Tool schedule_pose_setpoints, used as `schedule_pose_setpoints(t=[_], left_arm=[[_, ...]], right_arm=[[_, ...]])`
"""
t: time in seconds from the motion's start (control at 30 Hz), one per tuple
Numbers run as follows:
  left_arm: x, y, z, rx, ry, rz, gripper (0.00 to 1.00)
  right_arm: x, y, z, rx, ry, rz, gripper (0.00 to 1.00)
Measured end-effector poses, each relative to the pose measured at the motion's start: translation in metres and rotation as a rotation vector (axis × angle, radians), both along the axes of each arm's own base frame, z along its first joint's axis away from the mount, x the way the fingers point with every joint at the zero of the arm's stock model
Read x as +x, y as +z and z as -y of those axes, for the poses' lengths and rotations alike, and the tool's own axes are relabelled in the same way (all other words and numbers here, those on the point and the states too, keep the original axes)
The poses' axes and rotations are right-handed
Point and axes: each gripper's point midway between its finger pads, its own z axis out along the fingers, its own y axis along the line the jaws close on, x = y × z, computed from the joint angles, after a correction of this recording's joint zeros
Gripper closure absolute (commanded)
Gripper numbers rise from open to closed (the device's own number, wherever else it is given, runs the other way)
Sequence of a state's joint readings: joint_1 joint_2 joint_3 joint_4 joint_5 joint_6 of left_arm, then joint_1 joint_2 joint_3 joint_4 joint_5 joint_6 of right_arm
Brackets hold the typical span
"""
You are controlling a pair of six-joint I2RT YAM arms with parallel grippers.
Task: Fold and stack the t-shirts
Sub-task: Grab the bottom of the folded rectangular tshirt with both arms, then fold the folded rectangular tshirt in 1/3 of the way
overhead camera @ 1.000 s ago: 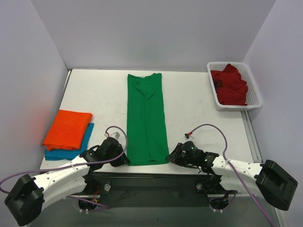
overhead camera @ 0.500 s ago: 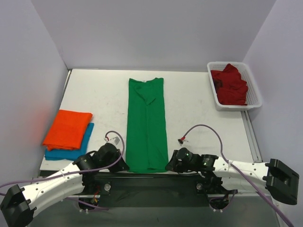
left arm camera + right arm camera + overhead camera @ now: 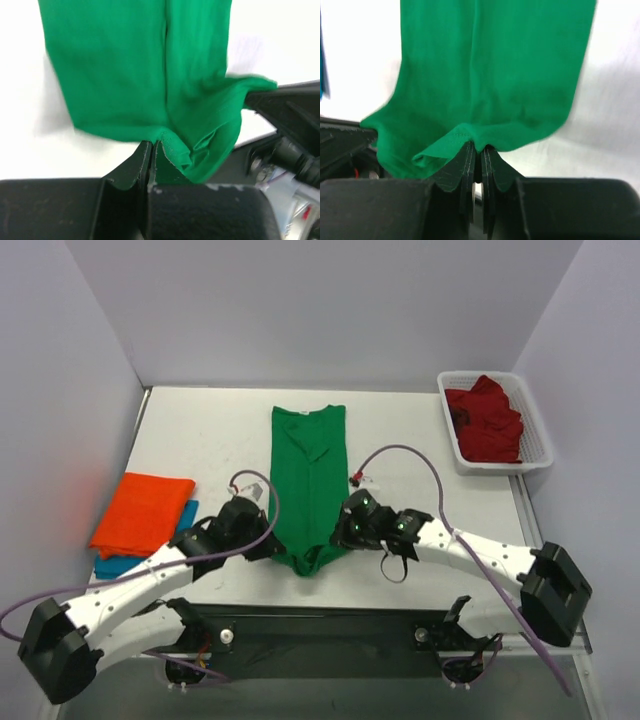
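The bright green t-shirt [image 3: 309,465] lies as a long narrow strip down the table's middle, collar at the far end. Its near hem is lifted off the table and sags between my two grippers. My left gripper [image 3: 270,545] is shut on the hem's left corner; the wrist view shows the green cloth [image 3: 150,85] pinched in the jaws [image 3: 151,146]. My right gripper [image 3: 343,532] is shut on the right corner, with the cloth [image 3: 490,75] held at the jaw tips [image 3: 476,149]. The orange t-shirt [image 3: 143,512] lies folded on the blue t-shirt [image 3: 185,525] at the left. The dark red t-shirt [image 3: 486,418] is crumpled in the basket.
The white mesh basket [image 3: 536,418] stands at the far right, close to the right wall. The folded stack sits near the left table edge. Purple cables loop above both arms. The dark rail with the arm bases runs along the near edge.
Both grippers have risen and moved away from the near edge, carrying the shirt's near hem up and forward. The hem, flat on the table before, now hangs bunched between them.
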State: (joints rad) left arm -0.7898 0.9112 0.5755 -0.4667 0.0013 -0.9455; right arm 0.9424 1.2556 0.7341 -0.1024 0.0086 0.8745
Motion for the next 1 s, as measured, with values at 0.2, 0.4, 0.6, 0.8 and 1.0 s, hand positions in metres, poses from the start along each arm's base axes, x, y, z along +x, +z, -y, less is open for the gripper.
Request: schedule_pose_setpoints(t=[0.2, 0.4, 0.6, 0.8, 1.0], left_arm=[[0.071, 0.001, 0.001, 0.005, 0.110, -0.005, 1.00], [0.137, 0.006, 0.007, 0.012, 0.161, 0.009, 1.00], [0.197, 0.008, 0.001, -0.005, 0.216, 0.025, 1.00], [0.243, -0.019, -0.009, -0.026, 0.253, -0.027, 1.00], [0.265, -0.042, -0.015, -0.047, 0.264, -0.078, 1.00]], right_arm=[[0.063, 0.002, 0.004, -0.041, -0.061, -0.013, 1.00], [0.119, 0.003, 0.011, -0.039, -0.118, -0.032, 1.00], [0.177, 0.007, 0.016, -0.002, -0.162, -0.041, 1.00], [0.219, -0.003, 0.017, 0.037, -0.180, -0.073, 1.00], [0.239, -0.021, 0.021, 0.062, -0.190, -0.122, 1.00]])
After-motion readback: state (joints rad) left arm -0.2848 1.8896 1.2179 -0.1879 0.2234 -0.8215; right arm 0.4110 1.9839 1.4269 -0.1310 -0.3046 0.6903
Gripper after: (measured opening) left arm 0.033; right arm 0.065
